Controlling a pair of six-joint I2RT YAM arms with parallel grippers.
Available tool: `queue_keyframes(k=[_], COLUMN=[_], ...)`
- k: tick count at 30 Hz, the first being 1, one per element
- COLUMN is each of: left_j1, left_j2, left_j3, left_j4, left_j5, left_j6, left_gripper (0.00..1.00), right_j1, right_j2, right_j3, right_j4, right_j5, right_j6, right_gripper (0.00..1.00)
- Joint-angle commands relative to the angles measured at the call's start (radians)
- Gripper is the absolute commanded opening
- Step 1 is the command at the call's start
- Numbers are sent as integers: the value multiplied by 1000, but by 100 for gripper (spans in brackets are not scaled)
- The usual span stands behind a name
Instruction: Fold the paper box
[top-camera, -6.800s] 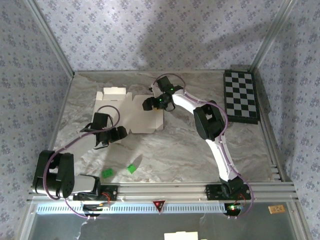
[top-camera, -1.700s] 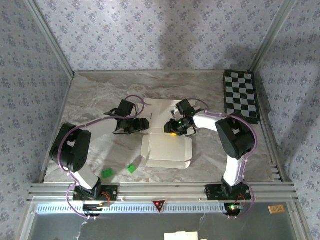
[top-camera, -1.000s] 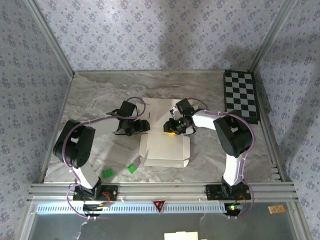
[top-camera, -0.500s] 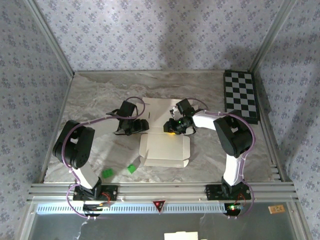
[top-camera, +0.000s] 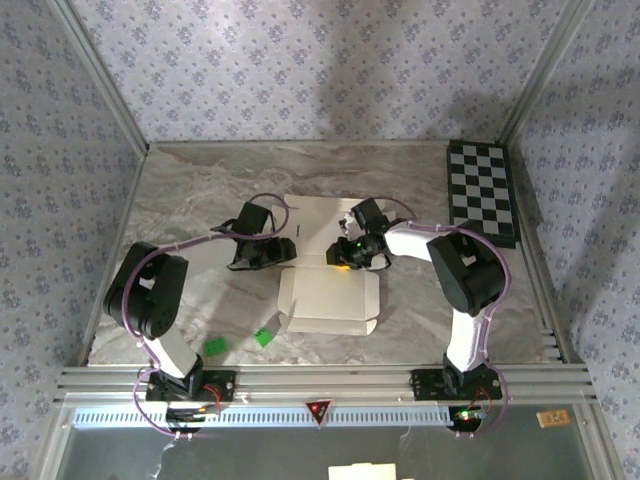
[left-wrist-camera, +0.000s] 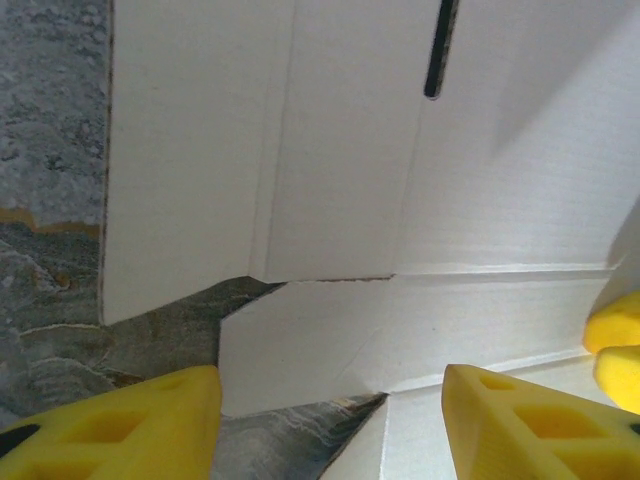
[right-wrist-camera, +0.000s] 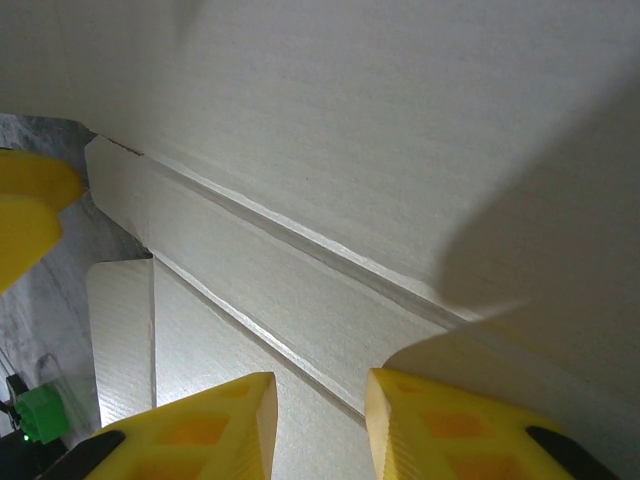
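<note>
The paper box (top-camera: 330, 300) is laid flat, as a creased white sheet, at the middle of the bench (top-camera: 190, 190). The left pincer (top-camera: 284, 254) is set at the sheet's left edge, its yellow fingers (left-wrist-camera: 130, 420) spread wide over a corner flap, nothing clamped. The right pincer (top-camera: 342, 262) is lowered onto the sheet's middle creases; its fingers (right-wrist-camera: 200, 425) are seen a narrow gap apart, and whether cardboard is pinched cannot be told

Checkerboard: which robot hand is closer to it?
Right. The right gripper is over the paper box, left of the checkerboard; the left gripper is farther away, at the box's left edge.
</note>
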Motion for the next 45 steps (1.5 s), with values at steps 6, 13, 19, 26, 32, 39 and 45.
queue_keyframes(k=[6,13,19,26,32,39,45], left_j1=[3,4,-12,-23,-34,-37,-36], left_j2=[-110,-117,-56,22,53,72,81], left_j3=[0,15,61,118,132,128,114], left_j4=[14,-38,-99,-139,-162,-154,-113], left_j5=[46,9,-53,-73,-117,-114,-71], left_j6=[2,17,57,76,93,92,81], left_gripper=[61,61,61,62,64,66,64], right_j1=[25,26,28,30,32,35,38], right_j2=[24,22,25,21,17,17,19], right_j3=[-29,-31,-31,-33,-33,-33,-24], right_j4=[-85,-86,-85,-88,-89,-86,-92], right_j5=[58,59,58,63,64,64,65], right_j6=[-11,-11,-11,-13,-11,-9,-10], right_gripper=[33,33,33,33,33,33,33])
